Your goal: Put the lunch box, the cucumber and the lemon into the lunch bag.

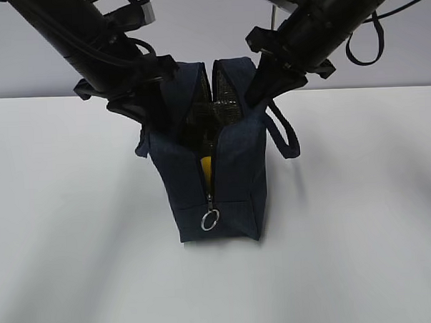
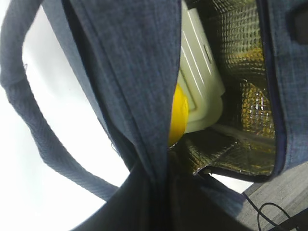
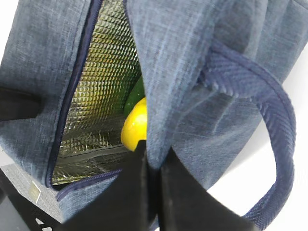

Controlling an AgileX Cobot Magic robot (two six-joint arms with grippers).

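Observation:
The navy lunch bag (image 1: 223, 182) stands upright on the white table with its top open. My left gripper (image 1: 150, 116) is shut on the bag's left wall, and my right gripper (image 1: 261, 84) is shut on its right wall. Inside the bag, the left wrist view shows the lunch box's pale lid (image 2: 202, 72) with the yellow lemon (image 2: 177, 115) beside it. In the right wrist view, the lemon (image 3: 135, 126) lies against the dark green cucumber (image 3: 136, 95). The black fingers (image 3: 178, 192) pinch the blue fabric between them. A sliver of lemon (image 1: 206, 165) shows through the end zipper gap.
The silver foil lining (image 3: 96, 86) covers the bag's inside. One loop handle (image 1: 286, 133) hangs off the right side and another (image 2: 29, 120) off the left. The zipper's ring pull (image 1: 209, 220) hangs low on the near end. White table (image 1: 76, 246) surrounds the bag.

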